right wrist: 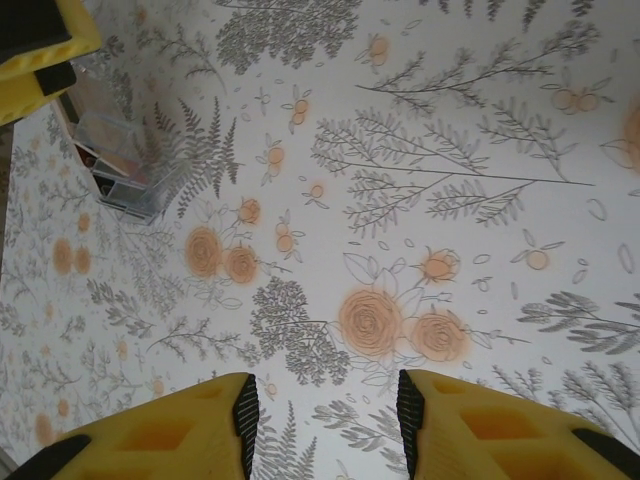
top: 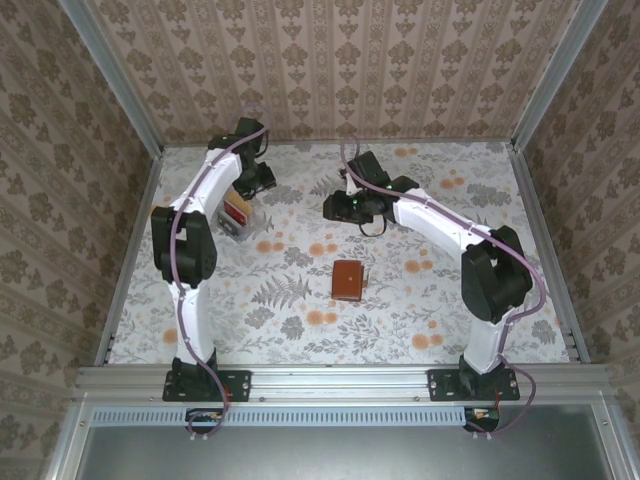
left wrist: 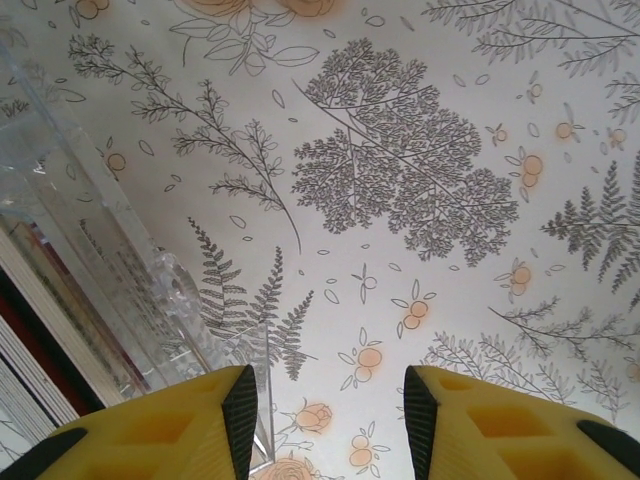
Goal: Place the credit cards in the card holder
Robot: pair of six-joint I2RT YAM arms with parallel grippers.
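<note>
We see the left claw [left wrist: 325, 400], its jaws apart and empty, just beside a clear box [left wrist: 120, 270] that holds the cards [top: 237, 208]. The right claw [right wrist: 320, 400] hangs apart and empty above the table [right wrist: 480, 120]. The holder [top: 348, 281] lies closed mid-table, apart from both.

Brown card holder [top: 348, 281] lies closed; credit cards [top: 237, 211] sit in clear box [top: 243, 222].
</note>
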